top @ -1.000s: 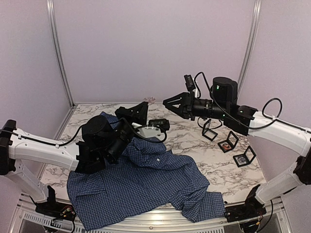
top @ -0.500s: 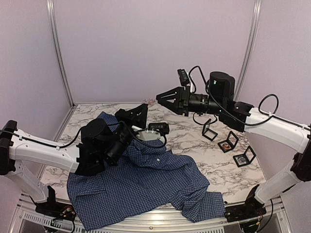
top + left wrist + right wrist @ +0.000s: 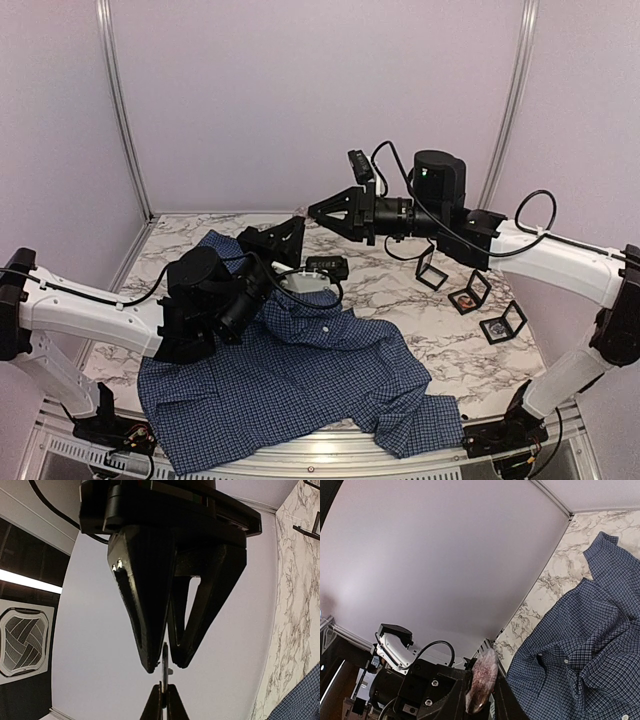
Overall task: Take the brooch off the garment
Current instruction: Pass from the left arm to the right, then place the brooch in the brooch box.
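The brooch (image 3: 165, 664) shows as a thin disc seen edge-on, raised above the table, its lower edge clamped in my left gripper (image 3: 164, 689), which is shut on it. My right gripper (image 3: 314, 210) reaches in from the right and meets the left gripper (image 3: 299, 220) in mid-air. Its two black fingers (image 3: 145, 630) straddle the disc with a thin gap on each side. In the right wrist view the brooch (image 3: 482, 677) is a speckled pinkish oval between dark fingers. The garment (image 3: 300, 370), a dark blue checked shirt, lies spread on the marble table below.
Three small black frames (image 3: 470, 293) stand on the marble at the right, one holding an orange piece and one (image 3: 503, 322) a bluish piece. The left arm's wrist (image 3: 195, 300) hangs over the shirt. Metal posts and plain walls close the back.
My right gripper has travelled left to the left gripper and its jaws have narrowed round the brooch. The left gripper has stayed shut and nearly still.
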Motion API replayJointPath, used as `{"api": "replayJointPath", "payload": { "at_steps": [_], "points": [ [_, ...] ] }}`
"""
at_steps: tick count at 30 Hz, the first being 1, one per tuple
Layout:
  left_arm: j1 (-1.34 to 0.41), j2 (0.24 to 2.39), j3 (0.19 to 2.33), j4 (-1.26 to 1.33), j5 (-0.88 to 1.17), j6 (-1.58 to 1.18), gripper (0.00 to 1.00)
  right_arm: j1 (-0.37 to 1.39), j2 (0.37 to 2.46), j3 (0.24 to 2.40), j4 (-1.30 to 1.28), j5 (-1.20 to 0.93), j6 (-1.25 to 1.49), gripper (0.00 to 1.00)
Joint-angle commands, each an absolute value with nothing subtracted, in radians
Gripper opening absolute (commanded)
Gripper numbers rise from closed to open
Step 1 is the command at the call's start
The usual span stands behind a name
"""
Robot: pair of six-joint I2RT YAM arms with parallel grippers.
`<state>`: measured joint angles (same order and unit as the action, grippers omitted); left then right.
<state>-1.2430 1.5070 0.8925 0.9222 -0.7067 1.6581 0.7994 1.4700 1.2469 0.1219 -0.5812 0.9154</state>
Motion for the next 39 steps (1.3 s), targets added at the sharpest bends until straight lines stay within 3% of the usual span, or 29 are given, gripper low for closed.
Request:
{"api": "replayJointPath", "payload": {
  "at_steps": [1, 16, 22, 35, 39],
  "points": [
    [-1.252, 1.503, 0.881, 0.930, -0.696, 1.656, 0.00, 0.808, 1.470, 1.279, 0.152, -0.592, 0.927, 0.17],
    [-1.252, 1.499, 0.873, 0.935, -0.690, 1.660, 0.00, 0.807, 1.448, 1.242, 0.169, -0.583, 0.934, 0.01],
    [-1.252, 1.491, 0.868, 0.936, -0.680, 1.650, 0.30, 0.807, 1.439, 1.240, 0.167, -0.567, 0.933, 0.00],
    [-1.252, 1.446, 0.883, 0.843, -0.692, 1.540, 0.63, 0.807, 1.437, 1.235, 0.181, -0.545, 0.931, 0.00],
    [-1.252, 1.436, 0.880, 0.831, -0.704, 1.494, 0.82, 0.805, 1.432, 1.236, 0.182, -0.533, 0.927, 0.00]
  ]
}}
